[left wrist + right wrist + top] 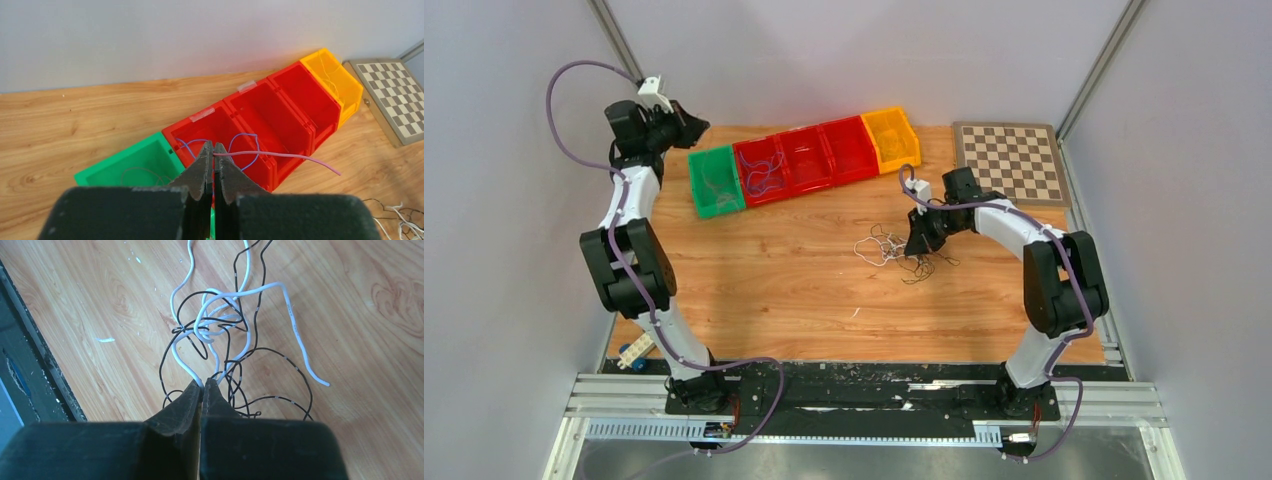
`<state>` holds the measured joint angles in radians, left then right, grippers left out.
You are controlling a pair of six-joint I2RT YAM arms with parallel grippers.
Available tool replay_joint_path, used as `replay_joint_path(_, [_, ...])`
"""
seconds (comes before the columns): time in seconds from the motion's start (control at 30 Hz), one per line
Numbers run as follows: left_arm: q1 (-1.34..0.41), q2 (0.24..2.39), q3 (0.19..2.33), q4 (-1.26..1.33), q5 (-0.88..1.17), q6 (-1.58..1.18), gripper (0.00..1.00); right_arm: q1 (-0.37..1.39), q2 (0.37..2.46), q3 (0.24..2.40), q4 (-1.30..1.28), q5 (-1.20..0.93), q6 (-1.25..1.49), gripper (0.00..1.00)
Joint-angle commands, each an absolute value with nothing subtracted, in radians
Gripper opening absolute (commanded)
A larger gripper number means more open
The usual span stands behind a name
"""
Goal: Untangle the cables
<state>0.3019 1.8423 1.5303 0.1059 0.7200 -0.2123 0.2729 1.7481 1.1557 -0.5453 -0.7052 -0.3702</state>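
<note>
A small tangle of white and black cables lies on the wooden table, right of centre. My right gripper is down on it. In the right wrist view the right gripper is shut on a white cable that loops up into the knot of black cables. My left gripper hangs at the back left near the bins. The left wrist view shows the left gripper shut on one end of a pink cable, which sticks out to the right above the first red bin.
A row of bins stands at the back: green, three red, yellow. A blue cable lies in the first red bin, and a thin wire in the green bin. A chessboard lies at the back right.
</note>
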Motion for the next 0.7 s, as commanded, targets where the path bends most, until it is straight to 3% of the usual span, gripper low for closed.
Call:
replay_joint_path(0.0, [0.307,1.835,1.623,0.161,0.696,-0.186,0.0,0.267,1.753,1.204,-0.572,-0.74,-0.401,0.0])
replay_joint_path(0.37, [0.317,1.953,1.889,0.096,0.665,-0.173,0.0,0.264,1.789,1.252,-0.599,-0.749,-0.408,0.0])
replay_joint_path(0.67, [0.317,1.958,1.738,0.046,0.728,-0.104,0.0,0.263,1.786,1.246,-0.604,-0.744,-0.407,0.0])
